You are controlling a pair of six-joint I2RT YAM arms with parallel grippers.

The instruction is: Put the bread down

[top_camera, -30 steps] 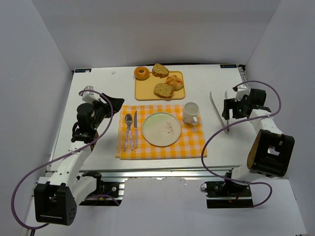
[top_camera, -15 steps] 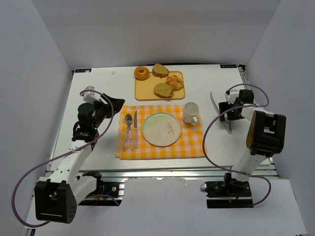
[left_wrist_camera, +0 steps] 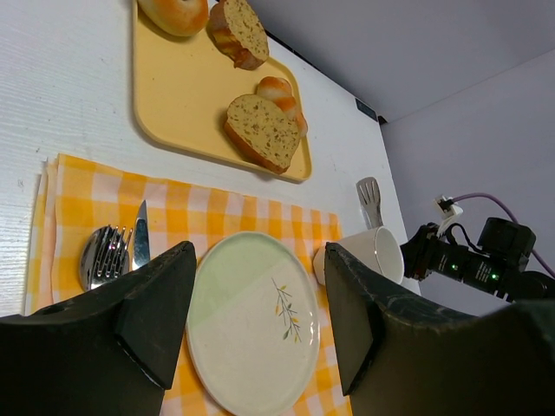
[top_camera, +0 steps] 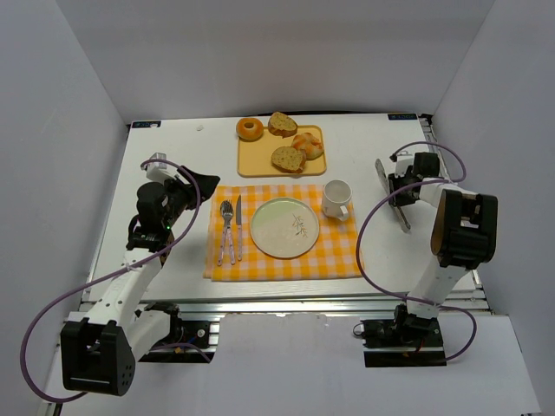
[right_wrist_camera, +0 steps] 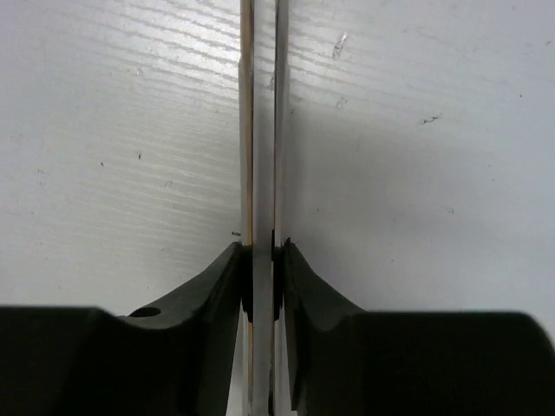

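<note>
Golden ring bread (top_camera: 250, 129) lies flat, hole up, on the far-left corner of the tray (top_camera: 312, 166); it's round, so no long axis. The tray also holds two slices and a roll. Left gripper (left_wrist_camera: 256, 299) gapes wide, holding nothing. Right gripper (right_wrist_camera: 263, 256) is clamped on tongs (right_wrist_camera: 246, 130) lying on the bench (top_camera: 173, 147).
</note>
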